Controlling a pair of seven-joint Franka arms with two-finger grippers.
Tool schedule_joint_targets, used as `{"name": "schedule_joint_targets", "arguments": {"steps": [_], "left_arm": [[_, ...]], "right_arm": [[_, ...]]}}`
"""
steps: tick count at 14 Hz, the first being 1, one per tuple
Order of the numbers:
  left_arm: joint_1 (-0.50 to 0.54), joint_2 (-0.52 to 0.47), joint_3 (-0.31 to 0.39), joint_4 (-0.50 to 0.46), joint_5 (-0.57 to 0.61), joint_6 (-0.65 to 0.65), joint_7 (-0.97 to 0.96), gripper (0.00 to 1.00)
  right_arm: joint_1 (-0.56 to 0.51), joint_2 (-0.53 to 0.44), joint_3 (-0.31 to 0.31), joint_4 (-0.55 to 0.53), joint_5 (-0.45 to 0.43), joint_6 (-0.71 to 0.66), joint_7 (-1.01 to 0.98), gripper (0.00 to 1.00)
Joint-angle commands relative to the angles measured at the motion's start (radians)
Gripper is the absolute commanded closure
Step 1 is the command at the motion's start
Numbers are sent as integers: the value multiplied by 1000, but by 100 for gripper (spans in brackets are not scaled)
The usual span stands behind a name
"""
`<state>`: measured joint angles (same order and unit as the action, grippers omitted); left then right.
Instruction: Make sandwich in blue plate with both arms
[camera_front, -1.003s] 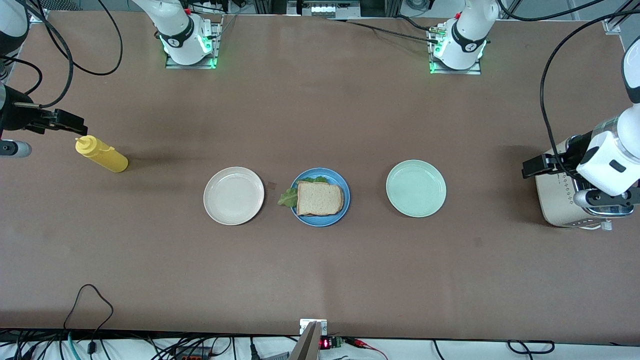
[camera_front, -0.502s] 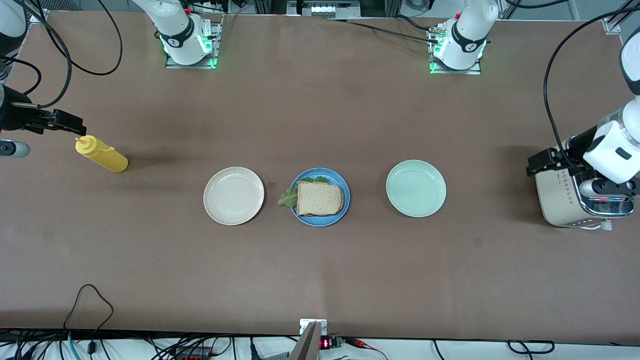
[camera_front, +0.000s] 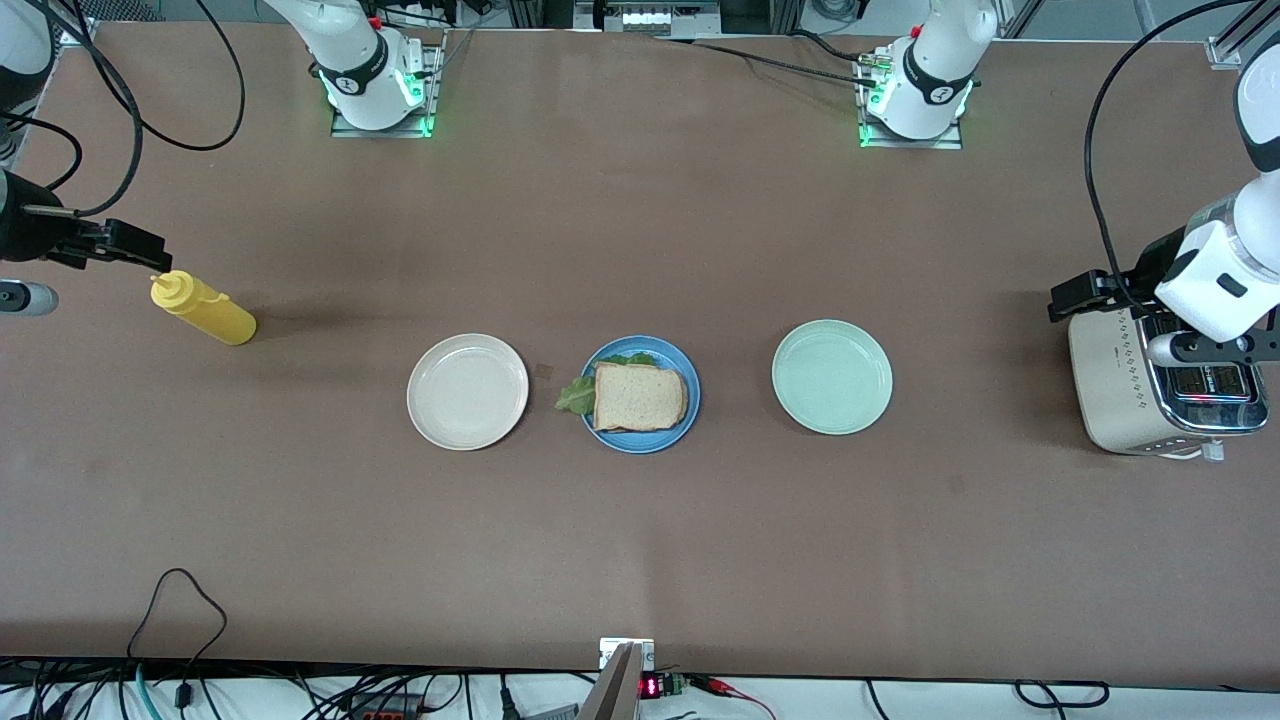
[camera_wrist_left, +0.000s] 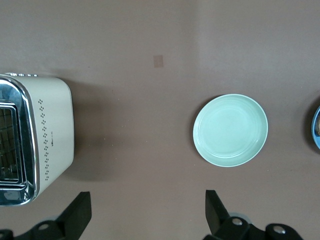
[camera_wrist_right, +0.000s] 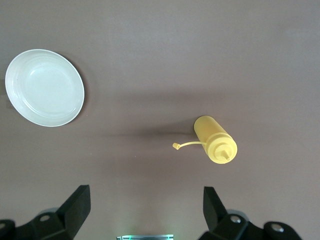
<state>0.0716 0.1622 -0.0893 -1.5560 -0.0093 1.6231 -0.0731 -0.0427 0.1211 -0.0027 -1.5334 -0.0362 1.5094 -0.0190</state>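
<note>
Sandwich (camera_front: 640, 397): square light-brown slice on top, second slice beneath, crinkled green lettuce poking past edges; sits in blue plate (camera_front: 690, 395), mid-table between beige plate (camera_front: 467, 391) and pale green plate (camera_front: 831, 376). Left gripper (camera_front: 1075, 296): over toaster (camera_front: 1120, 390), jaws wide, empty. Right gripper (camera_front: 135, 246): above yellow squeeze bottle (camera_front: 205, 309), jaws wide, empty.

from here i see the sandwich (camera_front: 640, 397) sitting in the blue plate (camera_front: 687, 373) between a beige plate (camera_front: 467, 391) and a pale green plate (camera_front: 832, 376), my right gripper (camera_front: 150, 249) up beside the yellow bottle (camera_front: 204, 308), my left gripper (camera_front: 1062, 301) over the toaster (camera_front: 1130, 395).
</note>
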Motion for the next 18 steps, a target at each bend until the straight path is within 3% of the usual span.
{"name": "schedule_joint_targets", "arguments": {"steps": [1, 3, 18], "left_arm": [[4, -105, 6, -151, -8, 85, 24, 0], [8, -136, 6, -197, -6, 86, 35, 0], [16, -135, 0, -191, 14, 64, 32, 0]], "right_arm": [[-8, -21, 3, -22, 4, 11, -15, 0], [-9, -21, 3, -22, 4, 11, -15, 0], [-11, -17, 1, -16, 2, 6, -18, 0]]}}
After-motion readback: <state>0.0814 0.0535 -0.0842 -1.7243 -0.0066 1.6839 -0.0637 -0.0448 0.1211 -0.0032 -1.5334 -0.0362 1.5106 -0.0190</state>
